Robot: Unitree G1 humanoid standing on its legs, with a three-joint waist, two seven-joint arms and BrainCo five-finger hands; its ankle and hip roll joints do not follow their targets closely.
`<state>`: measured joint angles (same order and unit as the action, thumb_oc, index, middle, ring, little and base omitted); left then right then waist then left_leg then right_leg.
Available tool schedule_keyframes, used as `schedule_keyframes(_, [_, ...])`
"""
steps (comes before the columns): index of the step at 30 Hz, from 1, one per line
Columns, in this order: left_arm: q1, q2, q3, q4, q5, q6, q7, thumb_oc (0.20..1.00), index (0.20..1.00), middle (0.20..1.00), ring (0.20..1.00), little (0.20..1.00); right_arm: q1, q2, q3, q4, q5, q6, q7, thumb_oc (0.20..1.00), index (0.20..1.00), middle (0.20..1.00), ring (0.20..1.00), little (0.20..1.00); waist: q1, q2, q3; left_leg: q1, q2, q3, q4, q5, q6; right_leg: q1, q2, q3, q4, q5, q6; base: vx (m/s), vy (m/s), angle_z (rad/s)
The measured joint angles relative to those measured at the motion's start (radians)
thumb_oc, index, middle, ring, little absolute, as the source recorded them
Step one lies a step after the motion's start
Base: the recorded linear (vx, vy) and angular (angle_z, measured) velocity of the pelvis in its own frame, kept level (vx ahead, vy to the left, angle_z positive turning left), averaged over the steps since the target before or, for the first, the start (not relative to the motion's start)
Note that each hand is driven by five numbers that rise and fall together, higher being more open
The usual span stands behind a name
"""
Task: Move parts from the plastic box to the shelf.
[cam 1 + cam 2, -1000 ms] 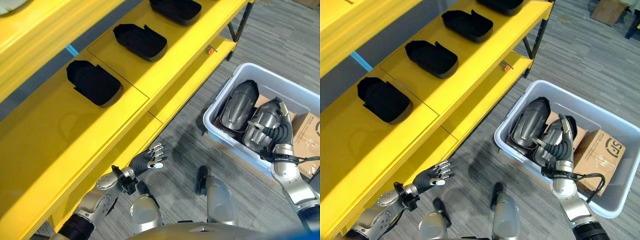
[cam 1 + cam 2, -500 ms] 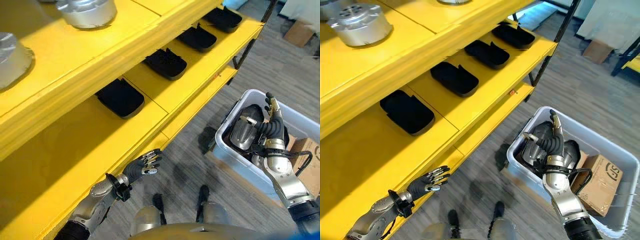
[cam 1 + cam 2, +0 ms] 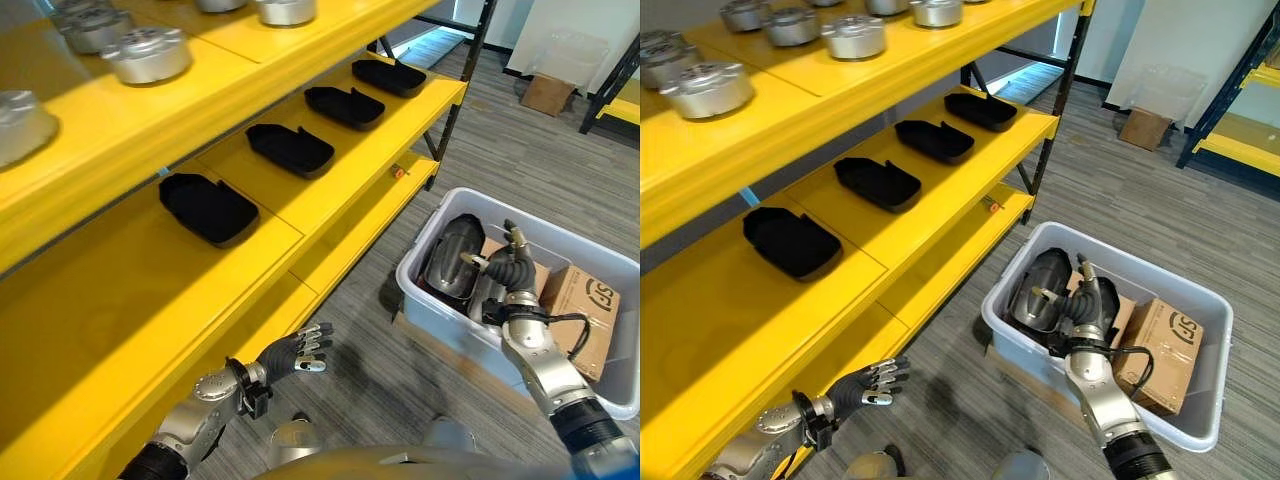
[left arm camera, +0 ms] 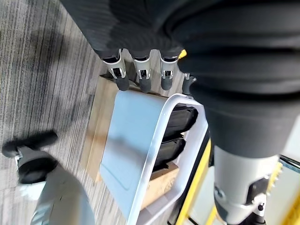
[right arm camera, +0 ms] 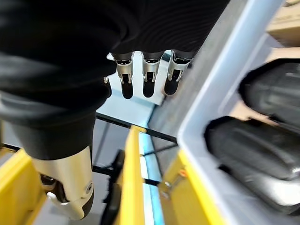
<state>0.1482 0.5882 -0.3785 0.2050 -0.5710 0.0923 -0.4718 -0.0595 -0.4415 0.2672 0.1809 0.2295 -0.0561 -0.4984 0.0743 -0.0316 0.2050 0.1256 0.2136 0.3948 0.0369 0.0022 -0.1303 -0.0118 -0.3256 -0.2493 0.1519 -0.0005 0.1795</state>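
Evidently the pick-up step is in hand: the right hand (image 3: 1088,303), fingers straight and holding nothing, hovers over the dark parts (image 3: 1040,290) in the plastic box (image 3: 1200,400). A descent and grasp are called for before the shelf (image 3: 940,190); the left hand (image 3: 297,350) hangs relaxed.

I can't see the whole plastic box (image 3: 450,318): my right hand (image 3: 511,268) covers the parts (image 3: 450,255) beneath it.
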Motion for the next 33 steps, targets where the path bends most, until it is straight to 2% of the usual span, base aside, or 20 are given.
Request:
schedule_keyframes(2, [0.033, -0.091, 0.017, 0.028, 0.001, -0.015, 0.012, 1.000, 1.000, 1.000, 1.000, 1.000, 0.021, -0.032, -0.012, -0.009, -0.006, 0.029, 0.017, 1.000, 1.000, 1.000, 1.000, 1.000, -0.006, 0.081, -0.009, -0.002, 0.104, -0.071, -0.034, 0.032, 0.018, 0.004, 0.148, -0.024, -0.039, 0.007, -0.063, 0.04, -0.443, -0.42])
schedule_keyframes(3, [0.033, -0.158, 0.016, 0.023, -0.036, -0.014, 0.013, 1.000, 1.000, 1.000, 1.000, 1.000, 0.044, -0.083, -0.043, -0.008, -0.005, 0.061, 0.032, 1.000, 1.000, 1.000, 1.000, 1.000, -0.022, 0.084, -0.005, -0.002, 0.137, -0.053, -0.023, 0.073, 0.051, 0.000, 0.197, -0.017, -0.048, -0.001, -0.097, 0.07, -0.519, -0.33])
schedule_keyframes(5, [0.035, -0.226, 0.044, 0.022, -0.086, -0.013, 0.010, 1.000, 1.000, 1.000, 1.000, 1.000, 0.058, -0.106, -0.051, 0.004, -0.009, 0.064, 0.061, 1.000, 1.000, 1.000, 1.000, 1.000, -0.047, 0.089, 0.000, -0.003, 0.174, -0.055, 0.000, 0.077, 0.054, -0.034, 0.210, -0.043, 0.043, -0.071, -0.120, 0.08, -0.390, -0.18])
schedule_keyframes(6, [0.016, -0.230, 0.046, 0.029, -0.086, -0.017, 0.009, 1.000, 1.000, 1.000, 1.000, 1.000, 0.068, -0.094, -0.046, 0.005, -0.008, 0.067, 0.067, 1.000, 1.000, 1.000, 1.000, 1.000, -0.036, 0.063, 0.005, 0.001, 0.173, -0.051, 0.016, 0.087, 0.067, -0.061, 0.207, -0.022, 0.096, -0.113, -0.137, 0.09, -0.320, -0.31])
schedule_keyframes(8, [0.023, -0.223, 0.053, 0.051, -0.085, -0.028, -0.002, 1.000, 1.000, 1.000, 1.000, 1.000, 0.052, -0.091, -0.040, 0.009, -0.008, 0.063, 0.069, 1.000, 1.000, 1.000, 1.000, 1.000, -0.027, 0.057, 0.013, -0.003, 0.174, -0.068, 0.062, 0.118, 0.092, -0.074, 0.204, -0.009, 0.105, -0.121, -0.146, 0.11, -0.351, -0.70])
schedule_keyframes(11, [0.055, -0.188, 0.068, 0.108, -0.074, -0.075, -0.004, 1.000, 1.000, 1.000, 1.000, 1.000, -0.010, -0.081, -0.005, 0.008, -0.020, 0.040, 0.064, 1.000, 1.000, 1.000, 1.000, 1.000, -0.014, 0.052, 0.024, -0.021, 0.189, -0.154, 0.183, 0.233, 0.054, -0.073, 0.210, 0.023, 0.115, -0.124, -0.177, 0.10, -0.254, -0.82])
schedule_keyframes(12, [0.055, -0.189, 0.063, 0.112, -0.072, -0.080, -0.009, 1.000, 1.000, 1.000, 1.000, 1.000, -0.024, -0.077, -0.003, 0.007, -0.024, 0.032, 0.063, 1.000, 1.000, 1.000, 1.000, 1.000, -0.015, 0.037, 0.030, -0.060, 0.183, -0.163, 0.234, 0.228, 0.026, -0.067, 0.206, 0.047, 0.104, -0.118, -0.201, 0.11, -0.184, -0.43])
schedule_keyframes(13, [0.052, -0.194, 0.059, 0.112, -0.072, -0.081, -0.012, 1.000, 1.000, 1.000, 1.000, 1.000, -0.031, -0.082, -0.004, 0.007, -0.039, 0.027, 0.060, 1.000, 1.000, 1.000, 1.000, 1.000, -0.029, 0.040, 0.028, -0.067, 0.149, -0.160, 0.202, 0.164, -0.010, -0.065, 0.201, 0.054, 0.099, -0.116, -0.203, 0.09, -0.110, -0.24])
schedule_keyframes(14, [0.038, -0.197, 0.049, 0.110, -0.072, -0.085, -0.013, 1.000, 1.000, 1.000, 1.000, 1.000, -0.041, -0.094, -0.006, 0.007, -0.051, 0.027, 0.057, 1.000, 1.000, 1.000, 1.000, 1.000, -0.048, 0.065, 0.028, -0.056, 0.096, -0.152, 0.142, 0.171, 0.009, -0.069, 0.213, 0.052, 0.098, -0.110, -0.194, 0.09, -0.083, -0.02])
schedule_keyframes(16, [-0.010, -0.185, 0.050, 0.131, -0.072, -0.103, -0.009, 1.000, 1.000, 1.000, 1.000, 1.000, -0.054, -0.085, 0.000, 0.013, -0.056, 0.028, 0.064, 1.000, 1.000, 1.000, 1.000, 1.000, -0.060, 0.064, 0.041, -0.036, 0.119, -0.078, 0.152, 0.189, 0.021, -0.066, 0.222, 0.052, 0.114, -0.135, -0.193, 0.07, -0.056, -0.18])
schedule_keyframes(18, [-0.057, -0.179, 0.047, 0.132, -0.065, -0.105, -0.006, 1.000, 1.000, 1.000, 1.000, 1.000, -0.055, -0.080, 0.000, 0.013, -0.057, 0.028, 0.068, 1.000, 1.000, 1.000, 1.000, 1.000, -0.071, 0.058, 0.047, -0.106, 0.143, -0.078, 0.304, 0.231, -0.025, -0.062, 0.218, 0.065, 0.129, -0.157, -0.208, 0.13, 0.197, -0.13])
schedule_keyframes(19, [-0.062, -0.183, 0.048, 0.132, -0.066, -0.108, -0.004, 1.000, 1.000, 1.000, 1.000, 1.000, -0.061, -0.073, 0.005, 0.013, -0.057, 0.028, 0.076, 1.000, 1.000, 1.000, 1.000, 1.000, -0.074, 0.058, 0.055, -0.160, 0.152, -0.110, 0.401, 0.245, -0.018, -0.046, 0.220, 0.091, 0.121, -0.150, -0.213, 0.15, 0.344, -0.33])
schedule_keyframes(20, [-0.054, -0.189, 0.048, 0.132, -0.066, -0.109, -0.002, 1.000, 1.000, 1.000, 1.000, 1.000, -0.065, -0.065, 0.014, 0.017, -0.058, 0.028, 0.085, 1.000, 1.000, 1.000, 1.000, 1.000, -0.071, 0.056, 0.059, -0.168, 0.128, -0.156, 0.383, 0.172, -0.039, -0.039, 0.219, 0.111, 0.102, -0.138, -0.204, 0.13, 0.318, -0.75])
schedule_keyframes(21, [-0.040, -0.190, 0.047, 0.121, -0.066, -0.108, -0.002, 1.000, 1.000, 1.000, 1.000, 1.000, -0.061, -0.046, 0.024, 0.018, -0.058, 0.031, 0.096, 1.000, 1.000, 1.000, 1.000, 1.000, -0.071, 0.090, 0.047, -0.137, 0.088, -0.186, 0.097, 0.118, -0.037, -0.025, 0.228, 0.133, 0.040, -0.111, -0.174, 0.11, 0.425, -0.61])
schedule_keyframes(22, [-0.051, -0.194, 0.046, 0.119, -0.065, -0.108, -0.002, 1.000, 1.000, 1.000, 1.000, 1.000, -0.059, -0.046, 0.027, 0.018, -0.058, 0.035, 0.096, 1.000, 1.000, 1.000, 1.000, 1.000, -0.078, 0.109, 0.056, -0.139, 0.090, -0.187, -0.036, 0.125, -0.033, -0.012, 0.239, 0.134, 0.029, -0.108, -0.179, 0.10, 0.453, -0.45])
schedule_keyframes(26, [-0.051, -0.217, 0.035, 0.136, -0.064, -0.110, 0.019, 1.000, 1.000, 1.000, 1.000, 1.000, -0.064, -0.028, 0.061, 0.040, -0.055, 0.039, 0.125, 1.000, 1.000, 1.000, 1.000, 1.000, -0.042, 0.096, 0.074, -0.169, 0.040, -0.288, -0.083, 0.101, 0.006, -0.009, 0.208, 0.218, 0.073, -0.147, -0.157, 0.04, 0.358, -0.55])
schedule_keyframes(28, [0.003, -0.227, 0.022, 0.131, -0.064, -0.114, 0.021, 1.000, 1.000, 1.000, 1.000, 1.000, -0.048, -0.055, 0.059, 0.050, -0.050, 0.039, 0.140, 1.000, 1.000, 1.000, 1.000, 1.000, -0.065, 0.169, 0.046, -0.153, 0.043, -0.205, -0.045, 0.066, 0.061, 0.003, 0.215, 0.209, 0.081, -0.160, -0.132, 0.05, 0.242, -0.66])
schedule_keyframes(29, [0.003, -0.231, 0.020, 0.145, -0.064, -0.120, 0.022, 1.000, 1.000, 1.000, 1.000, 1.000, -0.047, -0.061, 0.050, 0.067, -0.045, 0.039, 0.141, 1.000, 1.000, 1.000, 1.000, 1.000, -0.069, 0.181, 0.048, -0.139, 0.037, -0.210, -0.052, 0.124, 0.045, 0.001, 0.209, 0.220, 0.101, -0.173, -0.110, 0.09, 0.208, -0.26])
schedule_keyframes(31, [-0.001, -0.196, 0.028, 0.161, -0.038, -0.141, 0.022, 1.000, 1.000, 1.000, 1.000, 1.000, -0.037, -0.026, 0.053, 0.083, -0.051, 0.040, 0.142, 1.000, 1.000, 1.000, 1.000, 1.000, -0.060, 0.115, 0.060, -0.105, -0.050, -0.175, -0.080, 0.111, 0.048, -0.002, 0.126, 0.219, 0.111, -0.175, -0.091, 0.09, 0.149, -0.24])
schedule_keyframes(33, [-0.004, -0.146, 0.029, 0.165, -0.034, -0.143, 0.022, 1.000, 1.000, 1.000, 1.000, 1.000, -0.026, 0.003, 0.058, 0.056, -0.067, 0.039, 0.139, 1.000, 1.000, 1.000, 1.000, 1.000, -0.053, 0.073, 0.054, -0.075, -0.098, -0.154, -0.120, 0.121, 0.067, 0.022, 0.075, 0.172, 0.069, -0.136, -0.073, 0.06, 0.069, -0.14])
